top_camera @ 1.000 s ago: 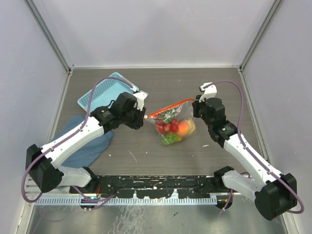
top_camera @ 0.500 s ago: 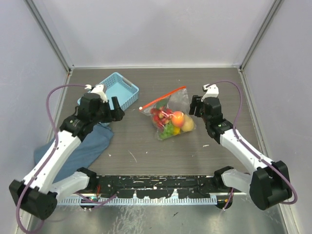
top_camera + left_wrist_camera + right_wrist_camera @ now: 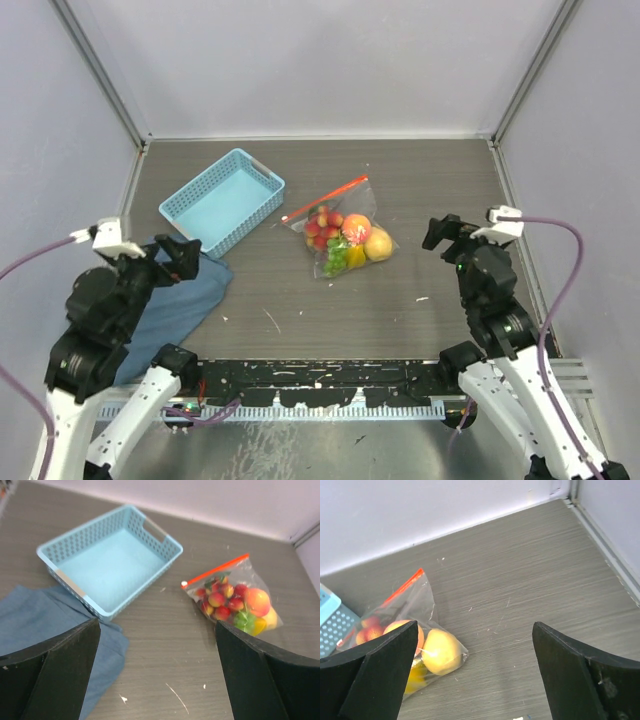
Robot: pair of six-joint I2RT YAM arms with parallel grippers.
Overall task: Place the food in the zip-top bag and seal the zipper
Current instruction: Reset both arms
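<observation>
The zip-top bag (image 3: 340, 230) lies flat mid-table, apart from both grippers. Inside it is the food (image 3: 345, 238): a peach, a yellow fruit, red berries and green grapes. The red-orange zipper (image 3: 325, 199) runs straight along the bag's far edge. My left gripper (image 3: 178, 258) hovers open over the blue cloth, well left of the bag. My right gripper (image 3: 445, 232) is open and empty to the bag's right. The left wrist view shows the bag (image 3: 235, 600) and zipper (image 3: 215, 571) beyond the wide-apart gripper (image 3: 156, 630). The right wrist view shows the bag (image 3: 415, 630) left of the open gripper (image 3: 474, 627).
A light blue basket (image 3: 222, 200) stands empty at the back left, and in the left wrist view the basket (image 3: 110, 565) is ahead. A blue cloth (image 3: 180, 300) lies at the near left. Grey walls enclose the table on three sides.
Both grippers have opened and let go of the bag's ends, then moved up and apart. The bag has settled flat on the table.
</observation>
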